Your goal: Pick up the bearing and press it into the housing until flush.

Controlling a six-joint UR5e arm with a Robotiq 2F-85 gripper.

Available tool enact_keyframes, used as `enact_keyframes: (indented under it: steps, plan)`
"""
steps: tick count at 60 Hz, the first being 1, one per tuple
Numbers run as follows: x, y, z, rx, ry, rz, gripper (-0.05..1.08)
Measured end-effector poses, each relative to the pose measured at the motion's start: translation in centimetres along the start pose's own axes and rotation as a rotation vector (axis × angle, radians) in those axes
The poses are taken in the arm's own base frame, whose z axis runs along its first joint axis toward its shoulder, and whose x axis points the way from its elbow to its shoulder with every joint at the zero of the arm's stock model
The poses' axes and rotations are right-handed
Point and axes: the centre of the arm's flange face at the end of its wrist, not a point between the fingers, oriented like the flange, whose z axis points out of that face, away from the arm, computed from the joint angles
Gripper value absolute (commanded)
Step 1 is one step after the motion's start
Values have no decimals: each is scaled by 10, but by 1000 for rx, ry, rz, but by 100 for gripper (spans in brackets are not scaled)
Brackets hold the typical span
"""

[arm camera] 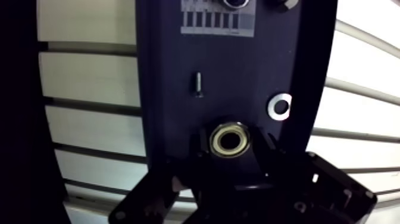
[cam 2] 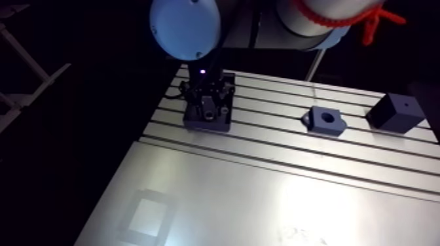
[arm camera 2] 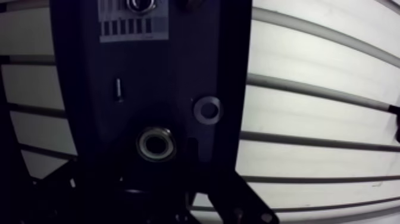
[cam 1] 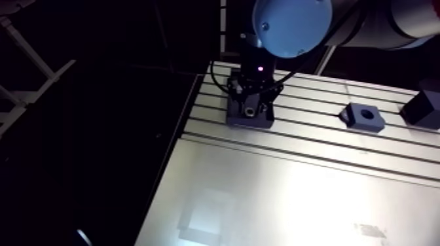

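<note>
End effector (arm camera: 230, 143) straddles bearing (arm camera: 227, 138) on plate (arm camera: 172, 89) (grip: we cannot tell); housing (cam 1: 364, 116), frame right, empty; pressing remains.

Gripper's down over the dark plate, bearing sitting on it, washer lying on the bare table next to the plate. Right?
Not quite. The washer lies on the dark plate itself, beside the bearing, not on the bare table; the wrist view shows it. The rest holds: the gripper is down over the plate and the bearing sits on it.
</note>
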Motion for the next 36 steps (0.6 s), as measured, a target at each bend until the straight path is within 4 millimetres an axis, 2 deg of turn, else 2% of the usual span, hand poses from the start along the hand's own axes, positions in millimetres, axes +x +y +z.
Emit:
enact_keyframes:
  steps: [36]
  plan:
    - [0, 0, 0, 3, 0, 0, 52]
